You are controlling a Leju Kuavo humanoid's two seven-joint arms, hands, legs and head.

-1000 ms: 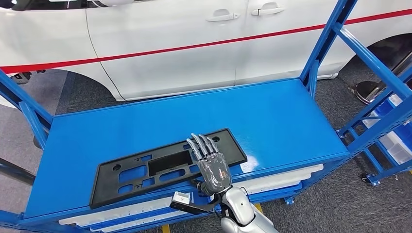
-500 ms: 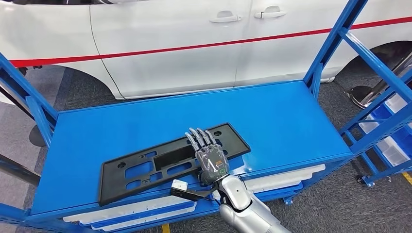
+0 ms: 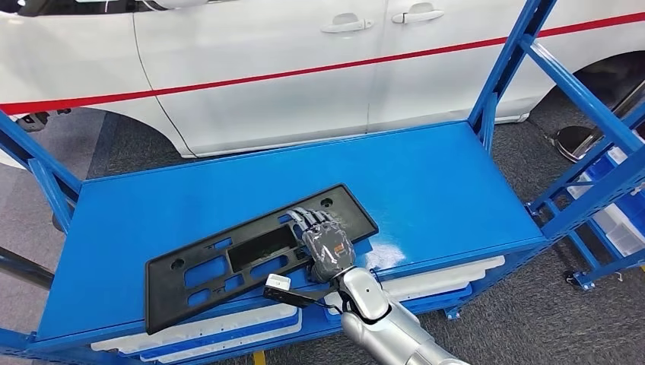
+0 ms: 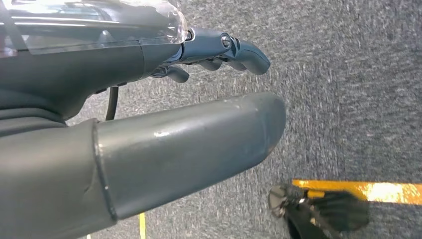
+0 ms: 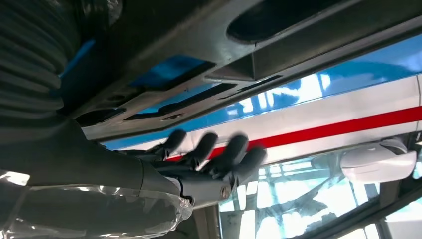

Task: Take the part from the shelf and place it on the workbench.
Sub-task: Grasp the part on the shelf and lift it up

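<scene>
A long black plastic part [image 3: 228, 262] with several cut-outs lies slantwise on the blue shelf deck [image 3: 426, 182], its near left corner past the front edge. My right hand [image 3: 327, 247] grips its near long edge right of the middle, with the fingers curled over the top. The right wrist view looks along the part's top side, with the right hand's fingers [image 5: 219, 154] bent against it. My left hand [image 4: 164, 109] hangs over grey carpet, thumb and fingers apart, holding nothing.
A white car [image 3: 266, 68] with a red stripe stands just behind the shelf. Blue frame posts [image 3: 506, 68] rise at the shelf's right end and left corner. White panels [image 3: 426, 281] lie on the level below. Blue bins [image 3: 620, 220] sit at the far right.
My right hand's fingers, flat on the part a second ago, have curled down over it. The part has turned slightly, and its left corner now overhangs the shelf's front edge a little more.
</scene>
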